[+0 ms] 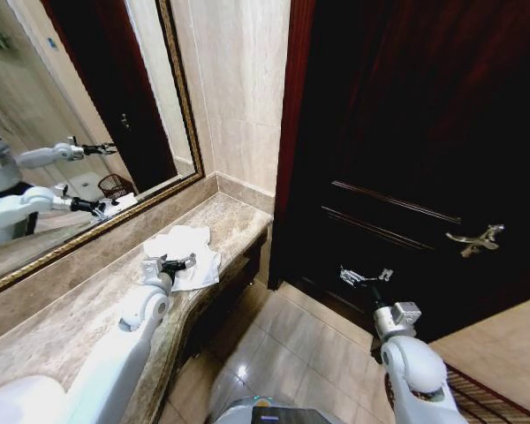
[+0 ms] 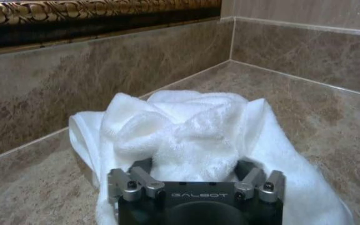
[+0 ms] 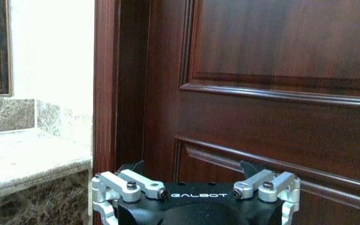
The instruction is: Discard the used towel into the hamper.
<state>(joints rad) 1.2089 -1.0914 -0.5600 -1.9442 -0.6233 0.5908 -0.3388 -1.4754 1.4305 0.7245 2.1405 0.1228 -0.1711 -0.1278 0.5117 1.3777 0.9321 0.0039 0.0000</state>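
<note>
Left gripper (image 1: 187, 262) is placed at the near edge of the white towel (image 1: 187, 251), and its fingers (image 2: 245, 167) are spread apart on both sides of the bunched middle of the cloth; in the left wrist view the fingertips are sunk into the folds, so it cannot be told whether the cloth is already pinched. Nothing is lifted: the towel is lying crumpled on the marble counter (image 1: 71, 309), near the corner where the counter is met by the wall (its far side is cut off by its own folds).

The hamper (image 1: 115, 185) is seen at the lower right, behind the right arm, and also as a small reddish-brown reflection in the gold-framed mirror (image 1: 88, 115), partly covered by the reflected arms.

The right gripper (image 1: 364, 277) is held apart from the counter, in the air in front of the dark wooden door (image 1: 406, 150), with its fingers opened and nothing between them. A metal door handle (image 1: 473, 240) is seen farther to the right on the door. The tiled floor (image 1: 291, 353) is visible below, between both arms.
</note>
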